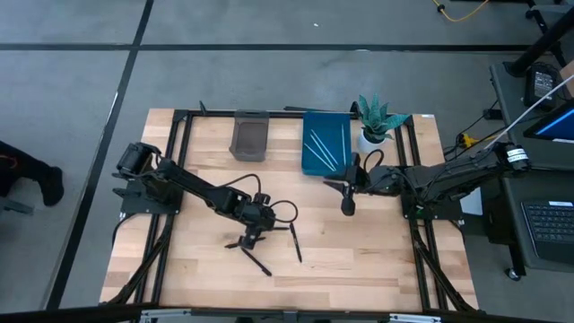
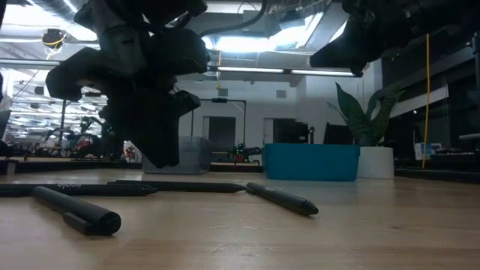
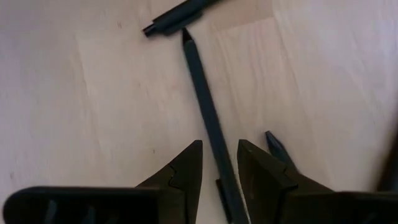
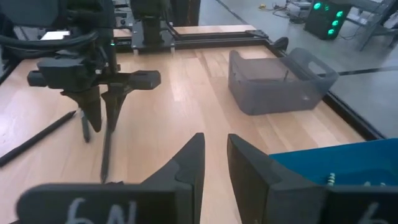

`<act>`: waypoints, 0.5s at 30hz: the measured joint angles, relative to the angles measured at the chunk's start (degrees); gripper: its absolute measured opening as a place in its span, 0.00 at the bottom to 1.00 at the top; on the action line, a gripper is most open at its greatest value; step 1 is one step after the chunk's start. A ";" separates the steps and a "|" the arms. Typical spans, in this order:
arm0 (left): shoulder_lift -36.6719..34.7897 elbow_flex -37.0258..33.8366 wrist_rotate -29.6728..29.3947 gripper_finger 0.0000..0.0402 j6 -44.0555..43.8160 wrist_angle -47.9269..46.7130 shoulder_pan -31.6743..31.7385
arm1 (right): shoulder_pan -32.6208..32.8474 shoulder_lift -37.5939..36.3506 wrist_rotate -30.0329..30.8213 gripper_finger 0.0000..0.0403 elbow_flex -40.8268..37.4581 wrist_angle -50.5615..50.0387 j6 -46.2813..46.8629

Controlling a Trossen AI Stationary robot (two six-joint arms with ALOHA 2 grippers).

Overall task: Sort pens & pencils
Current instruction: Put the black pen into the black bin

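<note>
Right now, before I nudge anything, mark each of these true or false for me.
1. The left end effector has its fingers on either side of a black pen on the table. True.
2. The grey bin already holds black pens. False: it looks empty.
3. Pale sticks lie in the blue bin. True.
4. The right end effector carries a pen. False: nothing shows between its fingers; it hangs near the blue bin.
5. The potted plant stands beside the grey bin. False: it stands beside the blue bin.
</note>
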 joint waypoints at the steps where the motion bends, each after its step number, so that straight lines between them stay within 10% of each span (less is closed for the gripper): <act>1: 0.00 0.02 0.17 0.24 -0.02 -0.03 0.00 | 0.00 0.00 -0.37 0.18 0.00 -0.02 -0.01; 15: 1.73 0.12 0.19 0.24 -1.80 0.16 1.16 | 0.04 0.00 -1.98 0.18 0.00 -0.37 0.08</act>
